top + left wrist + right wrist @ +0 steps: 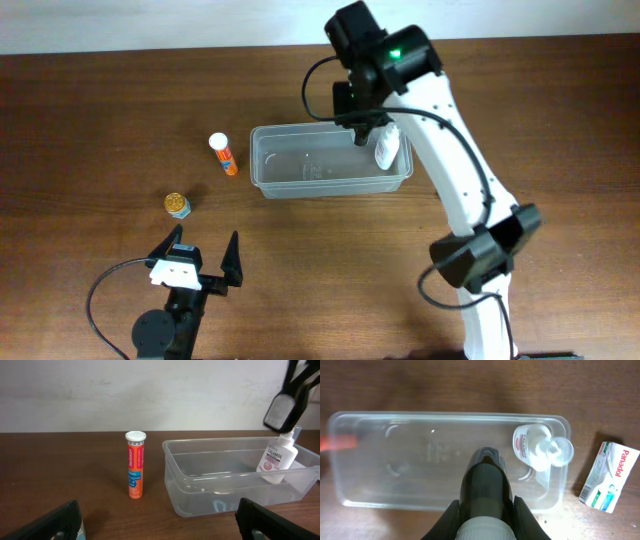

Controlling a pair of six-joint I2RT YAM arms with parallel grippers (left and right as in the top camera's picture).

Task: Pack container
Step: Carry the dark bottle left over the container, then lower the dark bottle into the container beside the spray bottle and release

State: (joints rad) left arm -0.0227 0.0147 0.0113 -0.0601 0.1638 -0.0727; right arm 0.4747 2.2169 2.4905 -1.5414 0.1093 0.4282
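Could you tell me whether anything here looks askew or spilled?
The white plastic bottle leans tilted in one end of the clear rectangular plastic container, neither upright nor flat. Nothing looks spilled.

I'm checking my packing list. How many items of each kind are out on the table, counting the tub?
Clear tub: 1
White bottle: 1
Orange tube: 1
Small jar: 1
Panadol box: 1
Total: 5
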